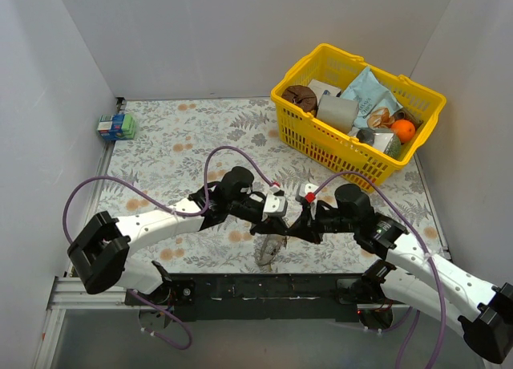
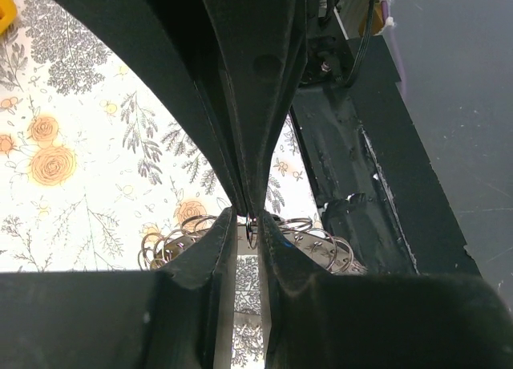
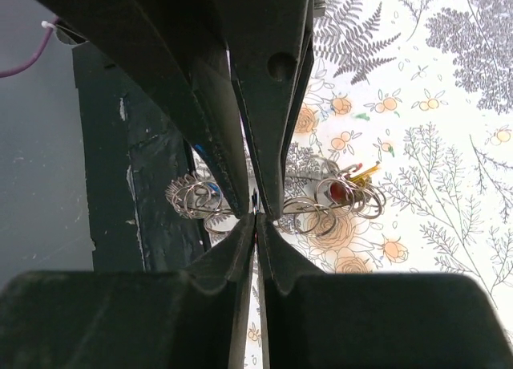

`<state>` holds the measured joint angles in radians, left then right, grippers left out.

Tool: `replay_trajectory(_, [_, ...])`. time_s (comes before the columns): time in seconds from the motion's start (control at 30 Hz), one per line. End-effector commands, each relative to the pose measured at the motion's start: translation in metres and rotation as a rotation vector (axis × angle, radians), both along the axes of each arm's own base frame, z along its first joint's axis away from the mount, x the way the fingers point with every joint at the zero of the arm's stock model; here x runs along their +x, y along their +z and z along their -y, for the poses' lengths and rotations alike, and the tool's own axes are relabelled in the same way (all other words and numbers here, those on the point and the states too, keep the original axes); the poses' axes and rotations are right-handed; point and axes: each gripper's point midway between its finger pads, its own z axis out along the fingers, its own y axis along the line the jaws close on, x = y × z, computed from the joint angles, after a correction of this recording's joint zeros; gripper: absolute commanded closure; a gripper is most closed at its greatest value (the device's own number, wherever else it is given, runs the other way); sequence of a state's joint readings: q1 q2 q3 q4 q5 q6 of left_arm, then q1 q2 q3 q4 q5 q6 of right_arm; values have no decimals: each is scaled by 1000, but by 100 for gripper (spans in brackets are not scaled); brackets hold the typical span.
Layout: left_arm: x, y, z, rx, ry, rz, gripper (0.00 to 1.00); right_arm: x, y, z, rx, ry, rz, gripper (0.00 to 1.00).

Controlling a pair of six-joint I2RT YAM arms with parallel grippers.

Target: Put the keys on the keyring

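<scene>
The keyring (image 3: 298, 205) is showing as a bunch of thin shiny silver loops, and it is sitting near the front edge of the table (image 1: 176, 152), right under the spot where the two arms are meeting; the keys (image 3: 338, 191) are tangled in among the loops, with a red head and a yellow bit peeking out on one side and a little blue on the other; I cannot tell if the bunch is lying on the table or hanging just above it; the left gripper (image 2: 250, 221) is pinching tight on a thin wire of the keyring; the right gripper (image 3: 255, 216) is squeezing its fingers together at the middle of the bunch, and I cannot tell what is between them; a black rail (image 1: 264, 287) is running along the table's front edge just beside the bunch; a yellow basket (image 1: 337, 152) full of things is sitting at the far right; a small box (image 1: 116, 126) is sitting in the far left corner.
</scene>
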<state>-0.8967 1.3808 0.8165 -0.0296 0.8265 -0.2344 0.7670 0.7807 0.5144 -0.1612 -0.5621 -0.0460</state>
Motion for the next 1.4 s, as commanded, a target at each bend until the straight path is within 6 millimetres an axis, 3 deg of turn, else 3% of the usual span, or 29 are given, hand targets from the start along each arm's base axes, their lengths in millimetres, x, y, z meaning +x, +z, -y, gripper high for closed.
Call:
replay_trajectory(0.0, [8, 2, -7, 10, 35, 65, 100, -14, 40, -12, 155, 122, 84, 84])
replay_trajectory(0.3, [12, 0, -9, 16, 59, 85, 100, -19, 40, -13, 160, 152, 79, 82])
replay_trajectory(0.63, [14, -5, -13, 22, 88, 91, 100, -20, 49, -10, 195, 137, 121, 57])
replay_trajectory(0.8, [15, 4, -10, -27, 102, 102, 100, -16, 48, -8, 185, 109, 122, 55])
replay_trajectory(0.9, [16, 6, -10, -33, 108, 110, 100, -9, 45, -7, 165, 62, 118, 55])
replay_trajectory(1.17, [11, -2, -1, -29, 79, 24, 100, 40, 27, 24, 68, -351, 92, 47])
replay_trajectory(1.23, [11, -8, 3, -26, 76, 5, 94, 50, 22, 33, 62, -452, 67, 44])
replay_trajectory(1.37, [9, -26, 2, -15, 106, -52, 69, 58, 1, 50, 37, -627, -34, 40])
